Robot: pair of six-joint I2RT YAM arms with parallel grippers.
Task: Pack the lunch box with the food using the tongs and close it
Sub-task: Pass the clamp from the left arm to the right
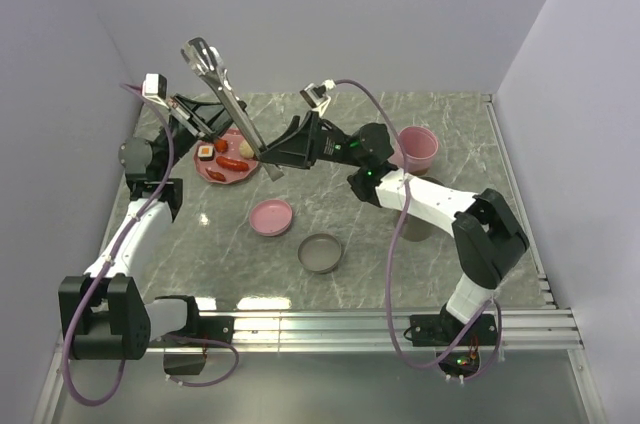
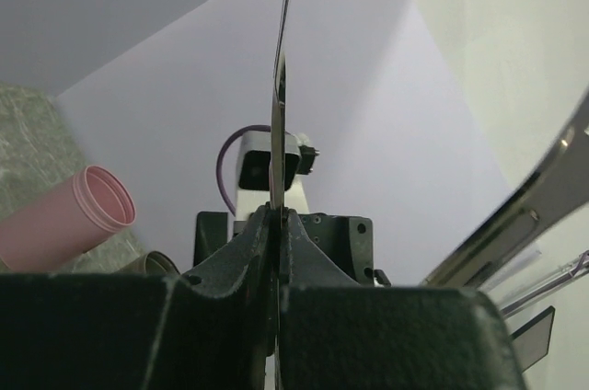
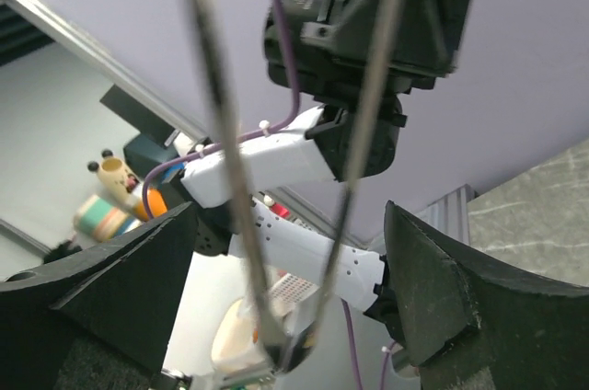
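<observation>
The silver tongs (image 1: 232,104) hang tilted above the table, tips up at the back and joined end down near the plate. My left gripper (image 1: 218,114) is shut on one thin arm of the tongs (image 2: 278,96). My right gripper (image 1: 263,154) is open, its fingers (image 3: 138,270) standing either side of both tong arms (image 3: 359,132) near the joined end, with gaps. The food, a sushi roll (image 1: 206,152), red sausages (image 1: 235,164) and a beige ball (image 1: 245,150), lies on a pink plate (image 1: 214,175). The pink tub (image 1: 418,147) stands at the right; the olive tub (image 1: 418,227) is half hidden by the right arm.
A pink lid (image 1: 271,216) and a grey lid (image 1: 321,253) lie on the marble table in front of the plate. White walls close in at the left, back and right. A metal rail (image 1: 400,322) runs along the near edge.
</observation>
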